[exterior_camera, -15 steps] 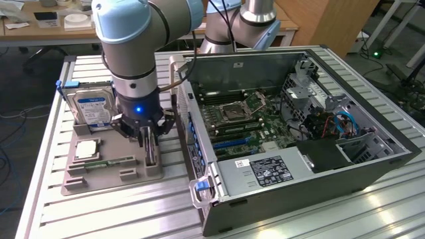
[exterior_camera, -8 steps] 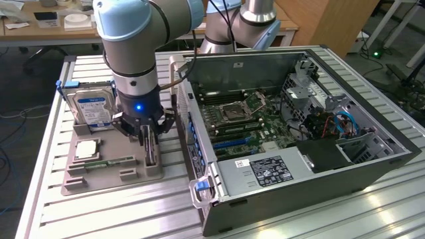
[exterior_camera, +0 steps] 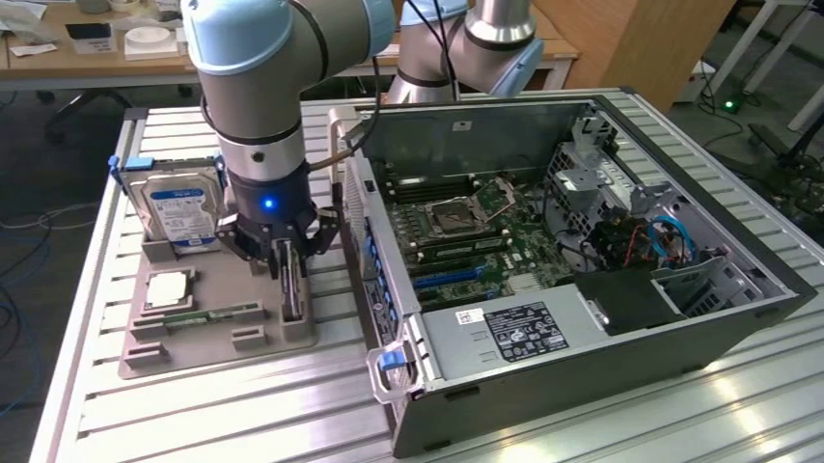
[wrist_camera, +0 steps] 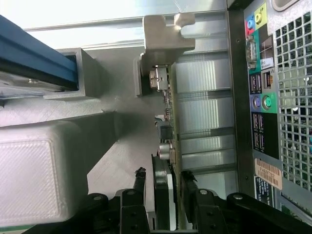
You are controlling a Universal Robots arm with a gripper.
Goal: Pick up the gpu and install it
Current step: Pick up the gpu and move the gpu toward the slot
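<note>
Arm (exterior_camera: 258,96) hangs straight down over the grey printed tray (exterior_camera: 193,352), which sits on the slatted metal counter (exterior_camera: 258,415) near its edge on the exterior view's left; the end effector (exterior_camera: 286,258) is right at the gpu (exterior_camera: 291,289), which stands edge-on in a slot along the tray side closest to the open pc case (exterior_camera: 618,362); so the card is in its tray slot, not in the case.

From the wrist view the end effector (wrist_camera: 165,195) is spread apart, with its black fingers (wrist_camera: 140,187) on either side of the gpu (wrist_camera: 174,122); looks like there's a sliver of gap on each side, so it's straddling the card rather than squeezing it; the far end of the card tucks into a slotted post of the tray (wrist_camera: 112,161), and the case's rear panel (wrist_camera: 273,97) with its coloured ports runs alongside just past it.

Rest of the tray: silver hard drive (exterior_camera: 180,214) with a blue-white label standing upright toward the counter's far edge; a cpu (exterior_camera: 169,287) lying flat in front of it; a narrow green memory stick (exterior_camera: 212,314) standing on edge just beside the cpu.

The case lies on its side with the motherboard (exterior_camera: 477,231) showing, filling the counter toward the edge on the exterior view's right; tray and case sit just beside each other.
</note>
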